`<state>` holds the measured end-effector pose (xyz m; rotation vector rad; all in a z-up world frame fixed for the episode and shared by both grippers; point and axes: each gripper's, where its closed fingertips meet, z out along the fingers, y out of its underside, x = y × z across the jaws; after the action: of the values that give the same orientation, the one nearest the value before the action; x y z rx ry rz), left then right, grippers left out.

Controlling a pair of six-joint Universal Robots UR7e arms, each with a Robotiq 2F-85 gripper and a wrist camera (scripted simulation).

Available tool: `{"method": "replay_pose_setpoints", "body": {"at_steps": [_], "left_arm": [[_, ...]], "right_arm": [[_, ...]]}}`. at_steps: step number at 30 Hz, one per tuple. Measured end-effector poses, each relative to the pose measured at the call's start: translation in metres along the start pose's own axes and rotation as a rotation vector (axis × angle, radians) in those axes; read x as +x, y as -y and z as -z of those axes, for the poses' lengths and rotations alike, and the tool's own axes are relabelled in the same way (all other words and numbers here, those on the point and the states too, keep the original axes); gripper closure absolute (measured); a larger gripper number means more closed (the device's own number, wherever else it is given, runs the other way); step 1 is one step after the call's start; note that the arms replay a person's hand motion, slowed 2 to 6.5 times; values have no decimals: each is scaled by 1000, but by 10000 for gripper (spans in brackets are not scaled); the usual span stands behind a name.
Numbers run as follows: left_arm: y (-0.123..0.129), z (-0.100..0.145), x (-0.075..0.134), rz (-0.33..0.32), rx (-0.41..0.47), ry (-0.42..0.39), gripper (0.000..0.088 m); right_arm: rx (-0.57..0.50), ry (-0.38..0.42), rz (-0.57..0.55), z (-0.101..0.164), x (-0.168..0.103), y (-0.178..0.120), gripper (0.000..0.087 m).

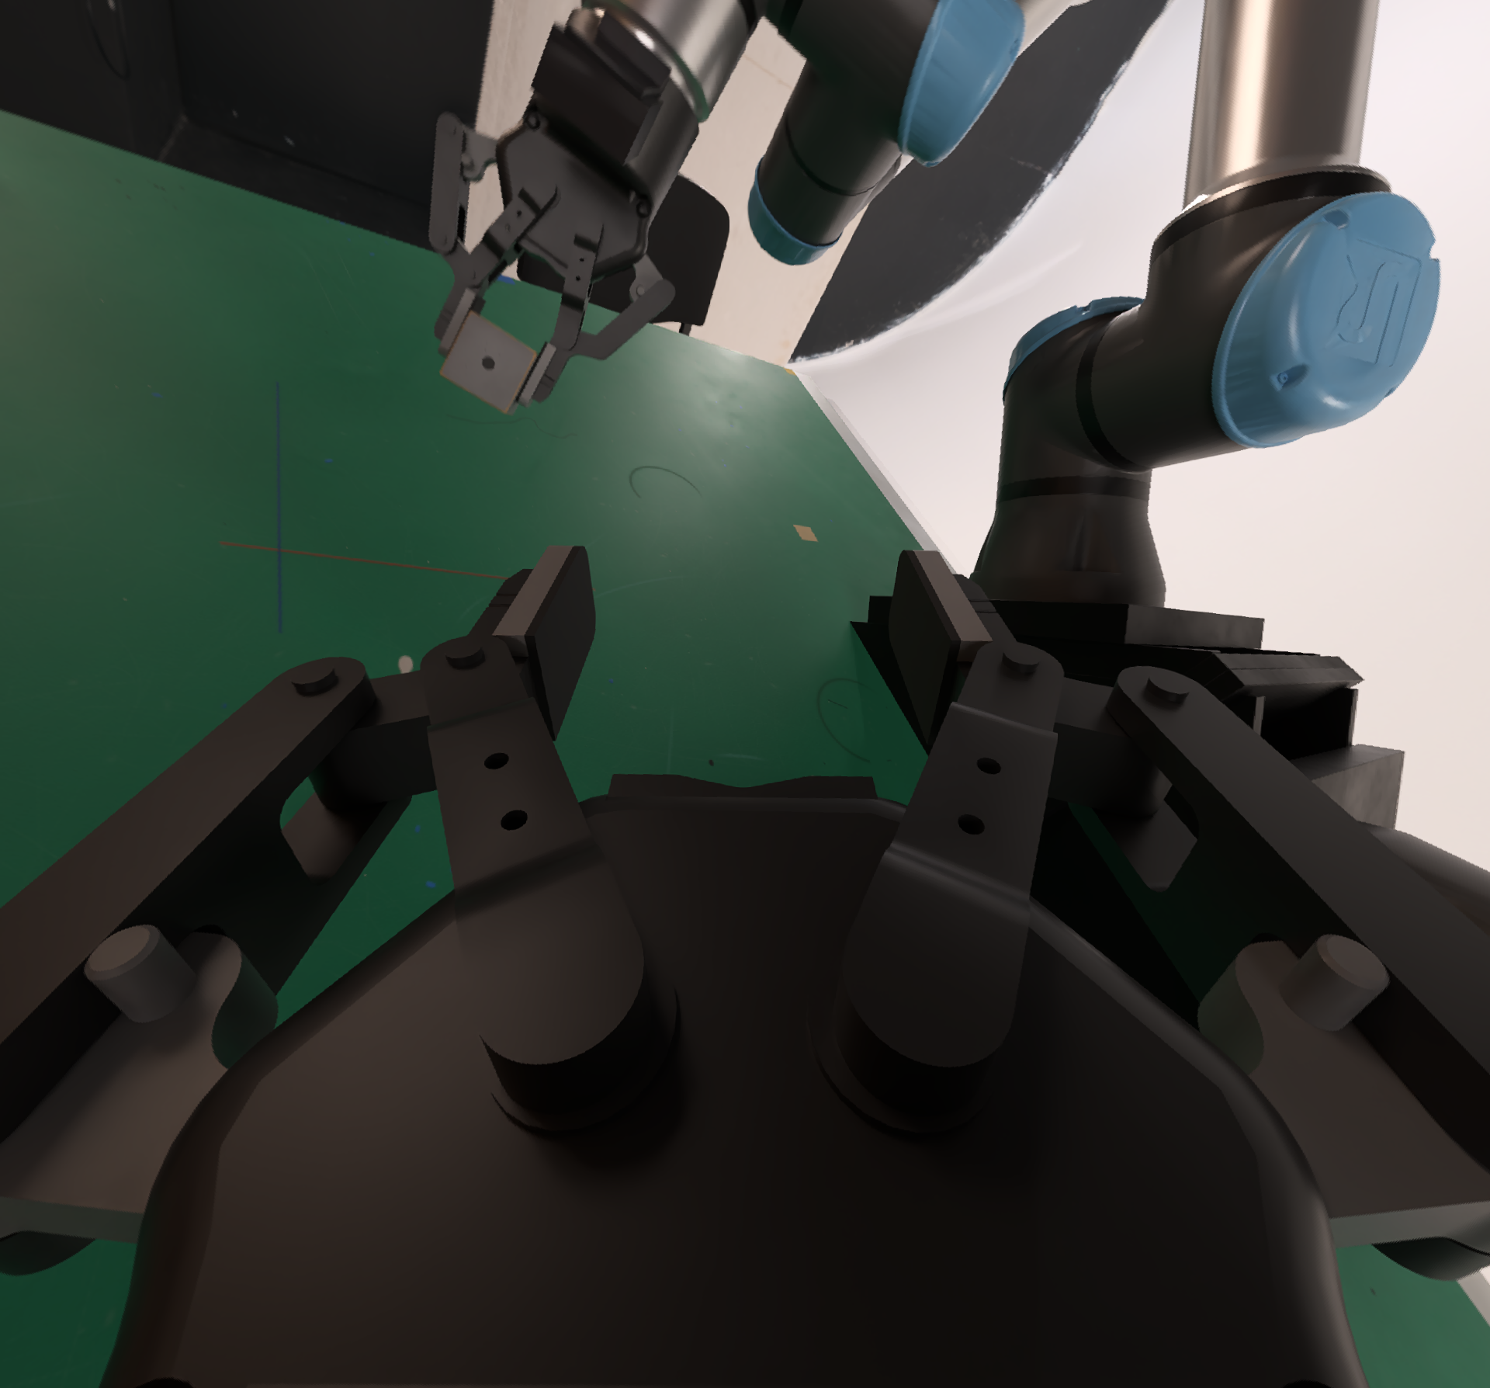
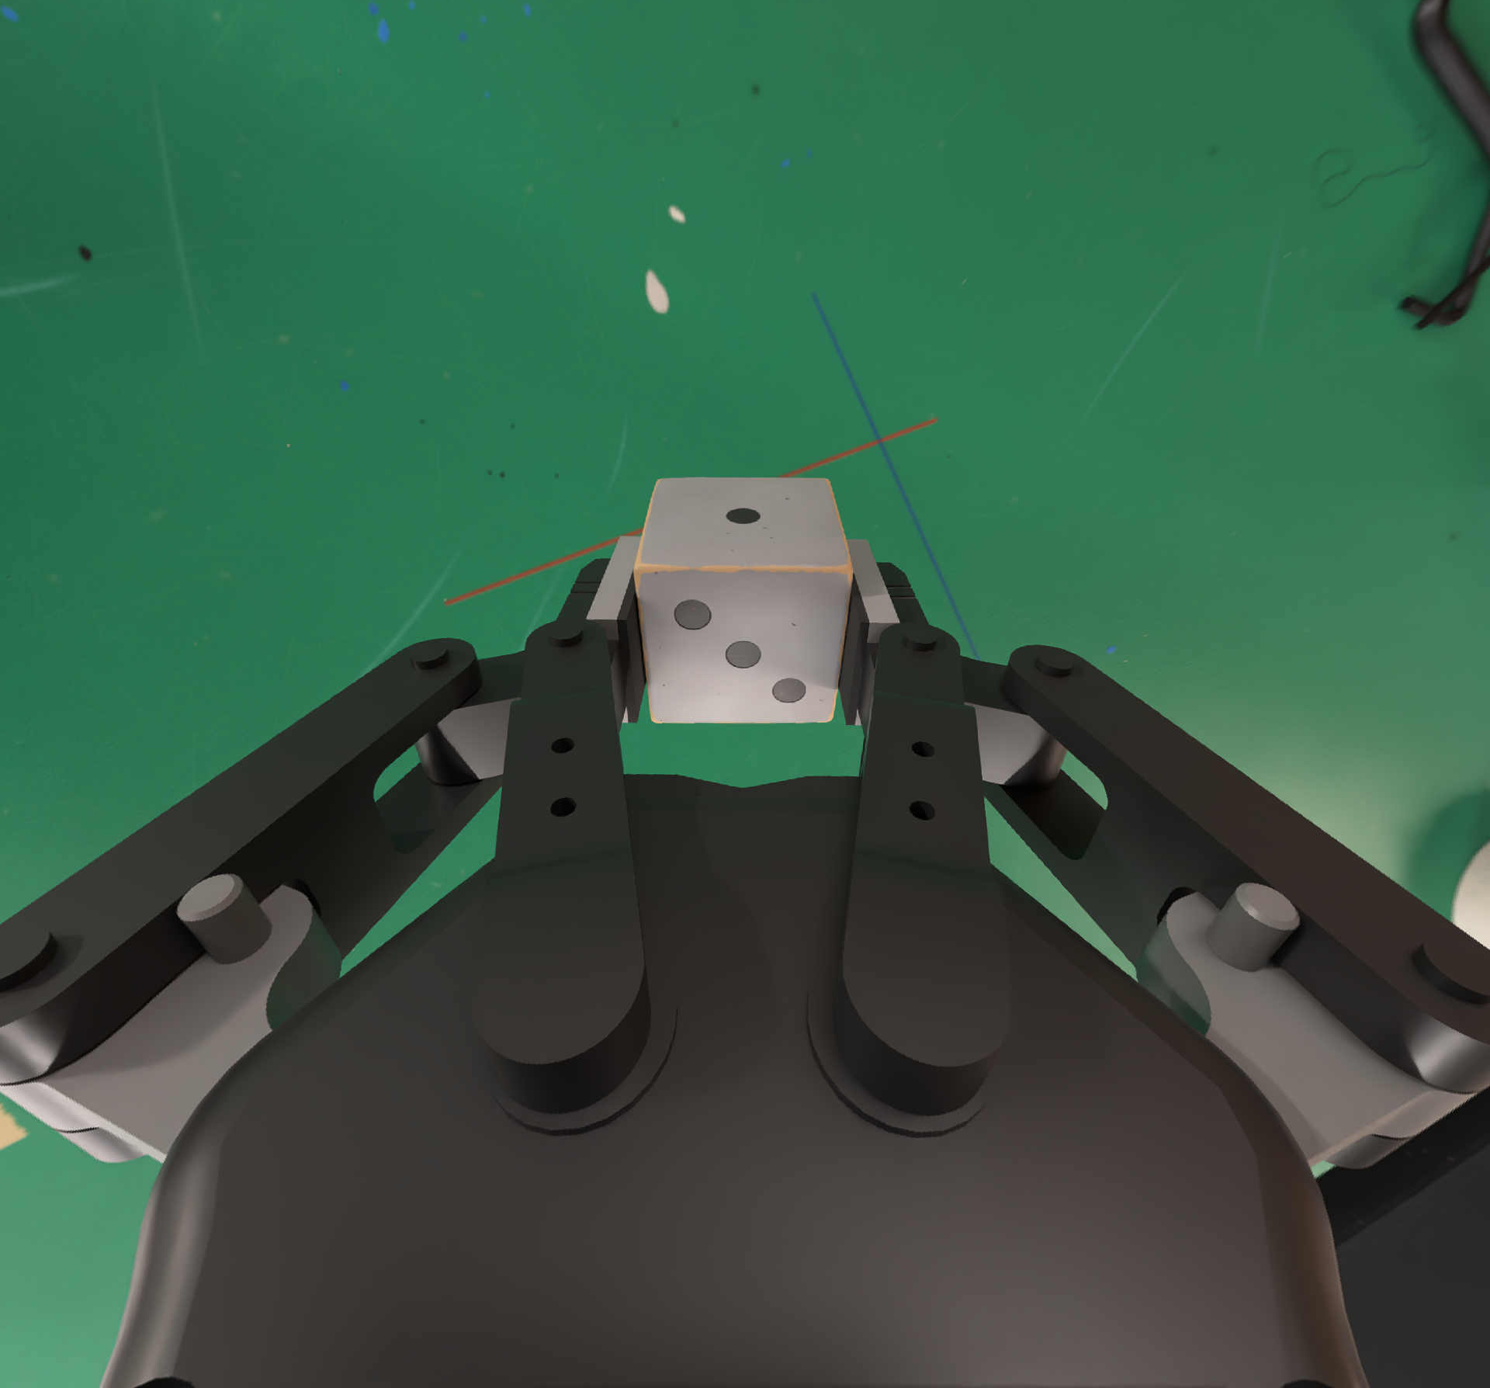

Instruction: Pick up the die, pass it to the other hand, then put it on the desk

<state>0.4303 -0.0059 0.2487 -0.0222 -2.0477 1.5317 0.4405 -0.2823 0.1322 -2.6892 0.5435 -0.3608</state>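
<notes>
The die [image 2: 743,607] is a white cube with dark pips and orange edges. My right gripper [image 2: 743,583] is shut on it, one pad on each side, and holds it above the green desk [image 2: 322,220]. In the left wrist view the right gripper [image 1: 493,373] shows farther off with the die [image 1: 488,365] between its fingers, low over the desk [image 1: 201,381]. My left gripper [image 1: 746,607] is open and empty, nearer the desk's right edge and apart from the die.
The right arm's base [image 1: 1072,527] stands at the desk's right edge. A dark panel [image 1: 242,18] stands behind the desk. A bent black metal piece [image 2: 1459,139] lies at the right in the right wrist view. Thin red and blue lines cross on the desk.
</notes>
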Motion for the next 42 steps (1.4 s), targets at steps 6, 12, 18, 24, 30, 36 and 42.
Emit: {"method": "replay_pose_setpoints", "body": {"at_steps": [6, 12, 18, 24, 30, 36, 42], "left_arm": [[9, 6, 5, -50, 50, 12, 221], [19, 11, 10, -95, 117, 11, 181], [28, 15, 14, -139, 199, 9, 123], [32, 20, 13, -180, 275, 27, 121], [35, 25, 8, -211, 348, 67, 192], [37, 29, 4, -222, 390, 93, 266], [36, 31, 1, -199, 375, 99, 301]], "right_arm": [[-62, 75, -24, -16, -1, -14, 491], [-115, 106, -24, -34, 5, -23, 491], [-142, 132, -12, -52, 9, -27, 491], [-148, 153, -10, -65, 12, -30, 491], [-140, 165, -12, -74, 15, -29, 491], [-131, 188, -10, -81, 13, -28, 491], [-150, 198, 2, -87, 12, -30, 491]]}}
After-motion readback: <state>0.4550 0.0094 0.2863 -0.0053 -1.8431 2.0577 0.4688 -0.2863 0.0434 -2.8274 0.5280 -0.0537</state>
